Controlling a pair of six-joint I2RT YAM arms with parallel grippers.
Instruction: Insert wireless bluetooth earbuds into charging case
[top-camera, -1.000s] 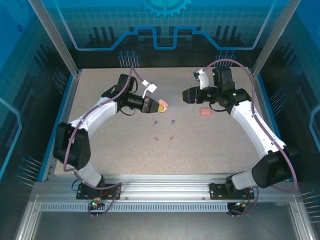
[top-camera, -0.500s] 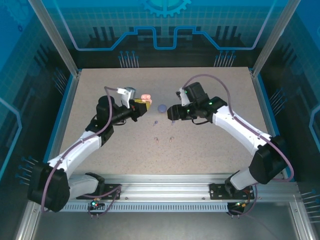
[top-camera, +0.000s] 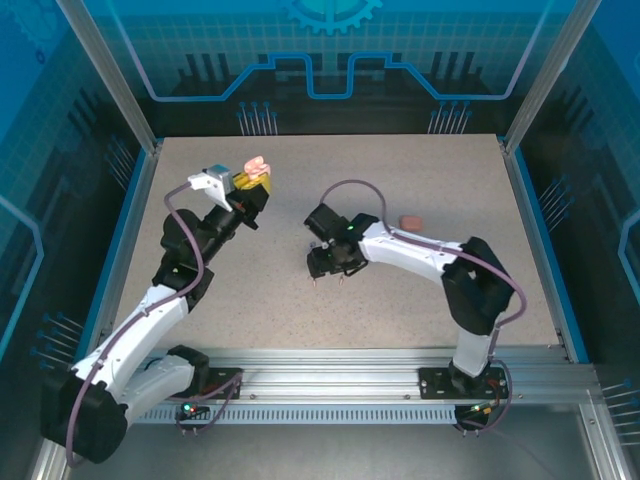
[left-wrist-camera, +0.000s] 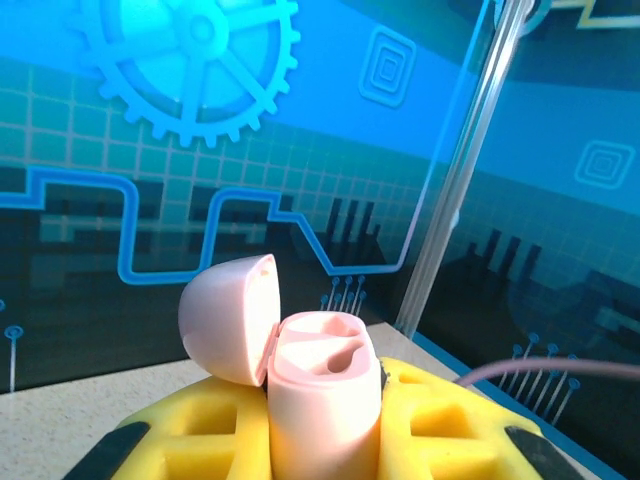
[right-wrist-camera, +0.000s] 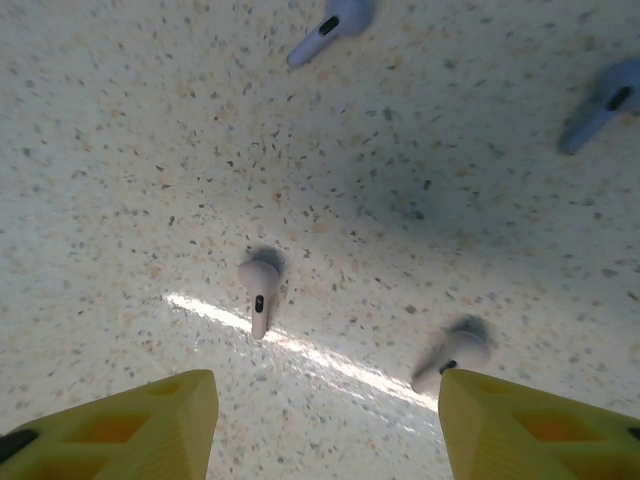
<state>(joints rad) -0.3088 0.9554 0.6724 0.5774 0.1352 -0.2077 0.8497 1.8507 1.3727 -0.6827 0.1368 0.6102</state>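
The worktop (top-camera: 450, 170) carries a salmon case (top-camera: 408, 221), taken here as the marker for every place.

The left arm (top-camera: 150, 310) has drawn back and risen, and now stands well left of the salmon case. The right arm (top-camera: 420, 250) has left the spot beside the salmon case and dropped to the worktop, left of it and nearer the bases.

The left gripper (top-camera: 248, 184) is clamped narrow on the pink case (left-wrist-camera: 320, 390), mouth up. The right gripper (right-wrist-camera: 327, 420) hangs low with its jaws wide and nothing between them. I judge the case is being offered while the right side goes for its first bud.

The pink case has its lid (left-wrist-camera: 228, 318) swung aside, and both sockets are empty. The salmon case looks shut; I cannot tell its contents.

A pink bud (right-wrist-camera: 258, 290) and a second pink bud (right-wrist-camera: 452, 358) lie loose just ahead of the right gripper. Two purple buds (right-wrist-camera: 325, 25) lie beyond them, a little closer to the salmon case.
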